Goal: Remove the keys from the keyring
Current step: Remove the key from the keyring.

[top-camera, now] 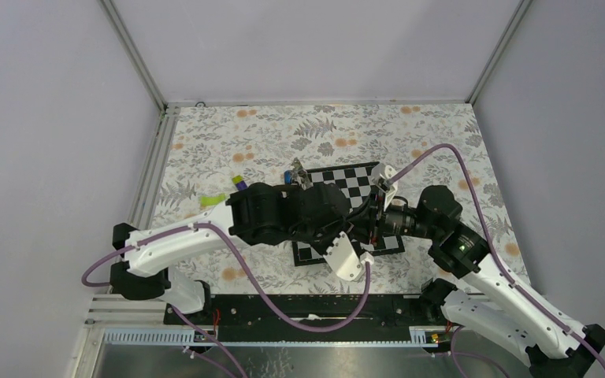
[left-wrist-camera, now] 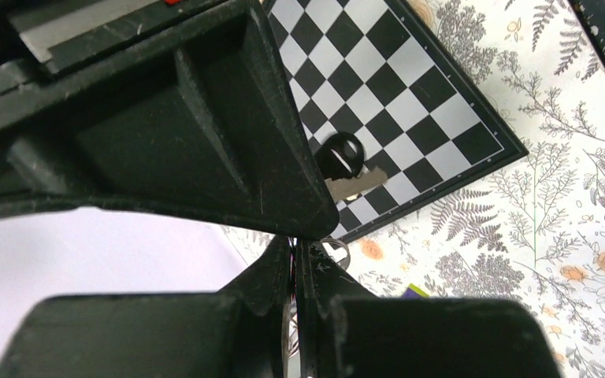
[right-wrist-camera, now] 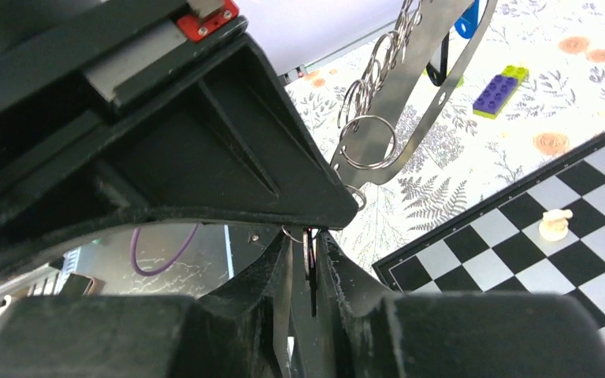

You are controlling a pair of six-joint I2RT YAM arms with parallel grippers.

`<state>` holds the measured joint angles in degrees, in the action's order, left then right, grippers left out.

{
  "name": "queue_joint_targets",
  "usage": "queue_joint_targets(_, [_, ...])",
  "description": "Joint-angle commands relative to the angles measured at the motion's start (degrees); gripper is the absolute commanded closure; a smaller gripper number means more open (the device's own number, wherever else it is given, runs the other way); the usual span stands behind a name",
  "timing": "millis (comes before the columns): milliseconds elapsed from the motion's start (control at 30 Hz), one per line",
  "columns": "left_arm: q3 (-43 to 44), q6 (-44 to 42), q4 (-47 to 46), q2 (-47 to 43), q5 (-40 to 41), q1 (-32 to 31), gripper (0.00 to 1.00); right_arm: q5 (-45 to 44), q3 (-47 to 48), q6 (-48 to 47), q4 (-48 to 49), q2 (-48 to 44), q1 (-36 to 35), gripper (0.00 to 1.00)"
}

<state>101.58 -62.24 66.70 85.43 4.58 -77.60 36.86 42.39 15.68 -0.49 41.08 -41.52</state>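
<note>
The keyring's grey strap (right-wrist-camera: 410,79) rises slantwise from the jaws in the right wrist view. A chain of metal rings (right-wrist-camera: 378,67) runs along it, and its blue carabiner (right-wrist-camera: 466,20) is at the top. From above, the keyring (top-camera: 295,172) shows over the left arm. My left gripper (left-wrist-camera: 299,248) is shut, with a thin ring wire (left-wrist-camera: 339,252) beside its tips. My right gripper (right-wrist-camera: 311,244) has its jaws narrowly apart around a thin dark key (right-wrist-camera: 312,272), with a sliver of gap on one side. A black-headed key (left-wrist-camera: 345,161) hangs above the chessboard (left-wrist-camera: 441,94).
A pale pawn (right-wrist-camera: 555,224) stands on the chessboard (top-camera: 347,177). A purple-and-lime brick (right-wrist-camera: 498,88) lies on the floral cloth beyond the board's corner. A purple stick (top-camera: 239,183) and a lime piece (top-camera: 211,199) lie beyond the left arm. Both arms meet over the board's middle.
</note>
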Motion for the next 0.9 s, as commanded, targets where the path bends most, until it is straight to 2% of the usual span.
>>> queue_joint_targets(0, [0.95, 1.28, -4.24, 2.61, -2.16, -1.24, 1.0, -6.67, 3.2, 1.76, 5.39, 0.96, -0.09, 0.81])
queue_joint_targets(200, [1.7, 1.4, -4.28, 3.33, -4.12, -1.24, 1.0, -8.87, 3.8, 1.69, 4.51, 1.56, -0.09, 1.0])
queue_joint_targets(400, [1.13, 2.63, -4.66, 3.97, -3.93, -1.26, 1.0, -5.85, 5.7, -3.68, 1.5, -0.32, -0.11, 1.0])
queue_joint_targets(467, [0.16, 3.36, -6.38, 3.48, -3.5, -1.15, 1.0, -5.89, 7.54, -6.3, -2.6, -0.95, -0.13, 1.0])
queue_joint_targets(633, [-8.67, 7.29, -19.86, -1.57, -2.48, -0.76, 1.0, -4.93, 15.12, -13.16, -15.55, 0.07, -0.03, 1.0])
queue_joint_targets(700, [-13.12, 8.72, -26.28, -4.6, -3.17, -0.47, 0.91, -4.83, 19.19, -15.18, -20.59, 1.03, -0.08, 1.0])
queue_joint_targets(800, [-20.48, 11.15, -36.61, -9.52, -4.28, -0.44, 0.69, -5.02, 24.02, -18.85, -27.33, 2.43, -0.07, 1.0])
queue_joint_targets(867, [-24.51, 13.18, -42.07, -13.21, -6.11, -0.36, 0.6, -5.38, 26.57, -20.81, -31.05, 3.26, -0.09, 1.0])
